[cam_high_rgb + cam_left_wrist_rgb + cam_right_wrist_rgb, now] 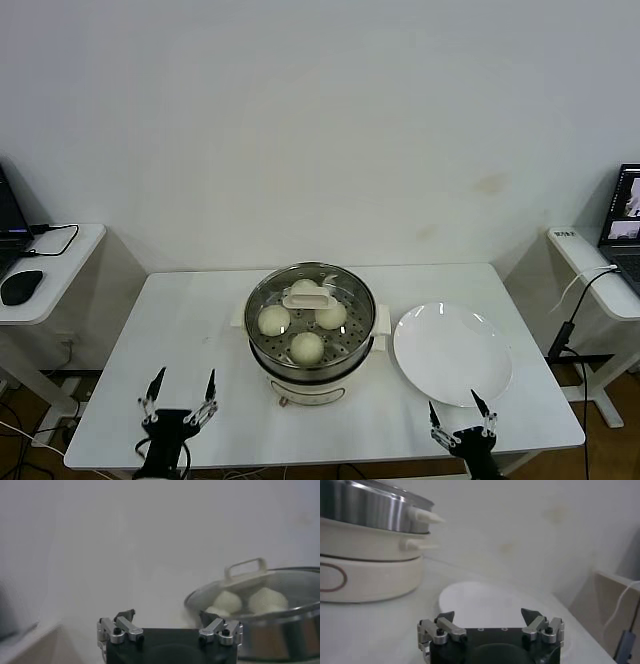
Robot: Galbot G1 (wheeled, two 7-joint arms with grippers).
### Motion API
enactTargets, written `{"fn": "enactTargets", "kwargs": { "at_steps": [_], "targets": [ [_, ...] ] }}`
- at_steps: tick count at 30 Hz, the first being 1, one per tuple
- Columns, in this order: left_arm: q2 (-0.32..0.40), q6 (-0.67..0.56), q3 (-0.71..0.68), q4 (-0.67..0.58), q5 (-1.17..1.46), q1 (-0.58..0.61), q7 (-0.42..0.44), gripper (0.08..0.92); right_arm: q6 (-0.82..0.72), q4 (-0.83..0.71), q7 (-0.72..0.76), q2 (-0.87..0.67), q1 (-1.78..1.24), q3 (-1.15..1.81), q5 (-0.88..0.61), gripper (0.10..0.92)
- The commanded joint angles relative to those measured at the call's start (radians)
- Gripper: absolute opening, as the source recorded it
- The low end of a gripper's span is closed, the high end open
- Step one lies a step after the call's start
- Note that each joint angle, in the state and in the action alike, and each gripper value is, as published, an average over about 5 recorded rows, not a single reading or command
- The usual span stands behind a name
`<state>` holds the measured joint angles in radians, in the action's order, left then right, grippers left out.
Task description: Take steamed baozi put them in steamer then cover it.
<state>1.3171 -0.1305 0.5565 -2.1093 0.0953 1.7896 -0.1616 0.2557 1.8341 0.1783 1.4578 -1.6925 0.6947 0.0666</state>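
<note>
Baozi (pixel 307 346) sit inside the steamer (pixel 312 375) at the middle of the white surface (pixel 190 330). In the head view, three buns show plainly through the glass lid (pixel 310 300), with a fourth seemingly half hidden behind the lid's white handle. The lid lies on the steamer's rim. To the steamer's right, just beside it, lies the white plate (pixel 452 353), bare. The left pincer (pixel 180 398) hangs at the near left edge of the surface, fingers spread and holding nothing; the right pincer (pixel 461 418) waits at the near right edge by the plate, likewise spread and empty. Both stand well apart from the steamer.

From the left wrist view, the left pincer (pixel 169 629) stands wide open, and beyond it the lid (pixel 250 585) with its loop handle rests over the pot, two buns (pixel 267 601) visible under the glass.

From the right wrist view, the right pincer (pixel 489 622) is spread too, the empty plate (pixel 485 600) just ahead and the steamer's steel wall and cream base (pixel 370 575) off to one side.

Judging by this, loading and covering look done; nothing seems left but to keep both arms clear, unless the lid needs squaring up.
</note>
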Motion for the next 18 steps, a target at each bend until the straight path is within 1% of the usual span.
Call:
{"fn": "enactTargets", "kwargs": {
  "at_steps": [1,8,12,18],
  "targets": [
    [0.055,-0.095,0.048,0.056,0.141,0.09,-0.012,0.823,-0.018,0.025,0.008,-0.031,-0.006,-0.053,-0.059,0.823],
    [0.063,-0.091,0.044,0.069,0.122,0.077,-0.008,0.823,-0.11,0.09,0.017,-0.043,-0.026,-0.092,-0.115,0.823],
    [0.066,-0.088,0.045,0.08,0.111,0.066,-0.007,0.823,-0.164,0.125,0.012,-0.048,-0.028,-0.094,-0.121,0.823],
    [0.068,-0.081,0.044,0.092,0.102,0.05,0.001,0.823,-0.186,0.145,0.009,-0.049,-0.033,-0.092,-0.124,0.823]
  ]
}}
